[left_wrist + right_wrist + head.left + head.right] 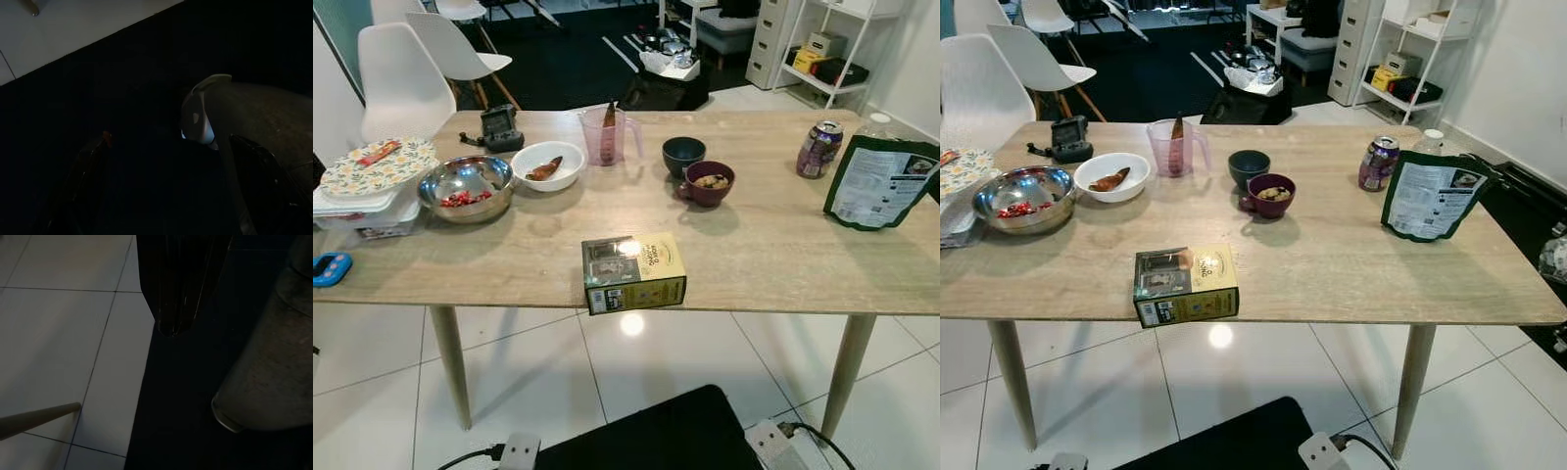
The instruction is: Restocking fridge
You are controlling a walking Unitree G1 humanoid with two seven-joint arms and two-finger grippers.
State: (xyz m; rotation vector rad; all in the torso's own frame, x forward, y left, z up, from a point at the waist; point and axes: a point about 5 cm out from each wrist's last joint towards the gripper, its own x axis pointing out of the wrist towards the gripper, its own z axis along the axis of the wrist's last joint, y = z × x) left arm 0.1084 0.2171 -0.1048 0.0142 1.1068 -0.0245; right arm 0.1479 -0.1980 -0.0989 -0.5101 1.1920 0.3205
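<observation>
Open tabletop (773,259) spans lower right of frame; yellow box (633,273) blocks front centre, bowls (548,165) crowd upper left.

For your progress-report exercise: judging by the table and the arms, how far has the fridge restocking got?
Nothing looks done: the yellow box, drink can, green pouch, steel bowl and maroon bowl all sit on the wooden table. Nothing is in hand; the right pincer hangs shut over the floor tiles, and the left arm hangs idle in shade. Every item remains to be carried.
</observation>
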